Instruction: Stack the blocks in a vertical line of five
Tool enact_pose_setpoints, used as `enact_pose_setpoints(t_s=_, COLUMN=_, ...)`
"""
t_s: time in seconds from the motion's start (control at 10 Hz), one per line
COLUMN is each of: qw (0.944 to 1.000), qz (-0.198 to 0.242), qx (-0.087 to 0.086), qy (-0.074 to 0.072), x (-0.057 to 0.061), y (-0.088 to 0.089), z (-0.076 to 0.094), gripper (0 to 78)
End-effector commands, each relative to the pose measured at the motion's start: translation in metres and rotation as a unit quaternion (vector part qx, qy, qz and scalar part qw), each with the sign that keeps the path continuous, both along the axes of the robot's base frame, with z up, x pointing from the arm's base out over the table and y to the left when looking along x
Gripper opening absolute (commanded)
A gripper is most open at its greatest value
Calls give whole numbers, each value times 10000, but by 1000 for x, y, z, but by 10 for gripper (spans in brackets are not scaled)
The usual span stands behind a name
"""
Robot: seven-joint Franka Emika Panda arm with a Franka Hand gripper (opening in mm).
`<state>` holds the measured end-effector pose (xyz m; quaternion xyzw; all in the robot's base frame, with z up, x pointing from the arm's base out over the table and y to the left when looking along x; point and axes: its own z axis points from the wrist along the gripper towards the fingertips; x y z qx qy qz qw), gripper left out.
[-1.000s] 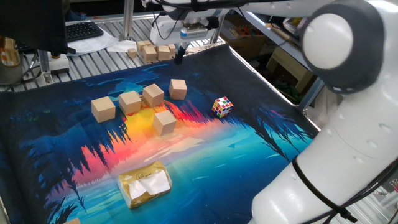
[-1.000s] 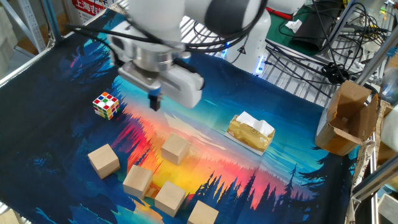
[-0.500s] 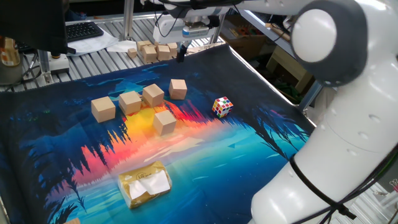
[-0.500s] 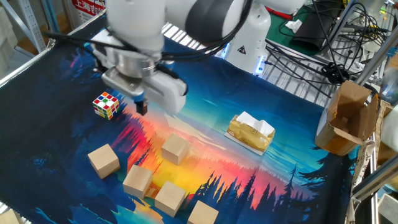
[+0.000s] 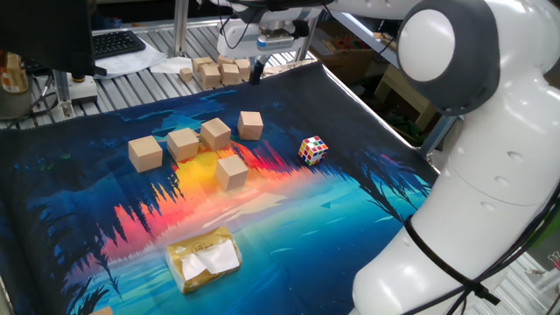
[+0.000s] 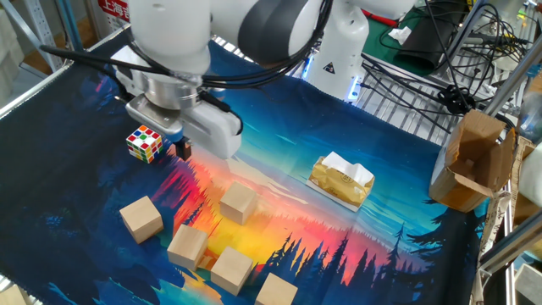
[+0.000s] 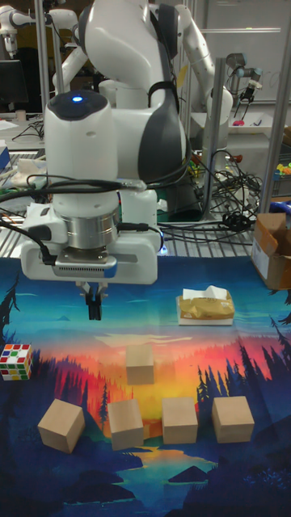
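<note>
- Five blocks (image 7: 140, 364) lie flat on the worktop (image 6: 406, 220), none on another. Four form a loose row; the fifth sits apart from it, on the side toward the wrapped packet (image 6: 340, 180). We judge the stack not begun.
- Step in hand, as we read it: the approach to a first pick. The claw (image 7: 94, 305) hangs above the worktop, carrying nothing, its fingertips drawn close together.
- It stands between the lone block and the puzzle cube (image 6: 144, 142), above both.
- Next move, in our judgement: spread the fingers, come over one block square to its faces, then descend.
- Containers: an open cardboard box (image 6: 472, 165) stands on the worktop's corner, beyond the packet. We cannot see its contents.
</note>
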<state>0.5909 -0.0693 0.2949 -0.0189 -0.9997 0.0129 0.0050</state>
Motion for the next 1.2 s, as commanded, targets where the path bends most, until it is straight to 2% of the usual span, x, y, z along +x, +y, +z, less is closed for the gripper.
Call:
enact_pose_setpoints(t_s=0.1, qw=10000, qz=-38, qx=-9, qy=-19, x=1, y=-1, z=2, gripper=0)
enact_pose_setpoints(t_s=0.7, qw=10000, qz=-39, qx=-3, qy=-56, x=1, y=-1, z=2, gripper=0)
enact_pose_setpoints(t_s=0.9, qw=10000, qz=19, qx=40, qy=-64, x=1, y=-1, z=2, gripper=0)
enact_pose_setpoints(t_s=1.0, qw=9998, qz=-94, qx=146, qy=-67, x=1, y=-1, z=2, gripper=0)
enact_pose_setpoints(t_s=1.1, qw=9998, qz=-132, qx=118, qy=-82, x=1, y=-1, z=2, gripper=0)
enact_pose_setpoints(t_s=1.2, qw=9998, qz=-163, qx=121, qy=-27, x=1, y=-1, z=2, gripper=0)
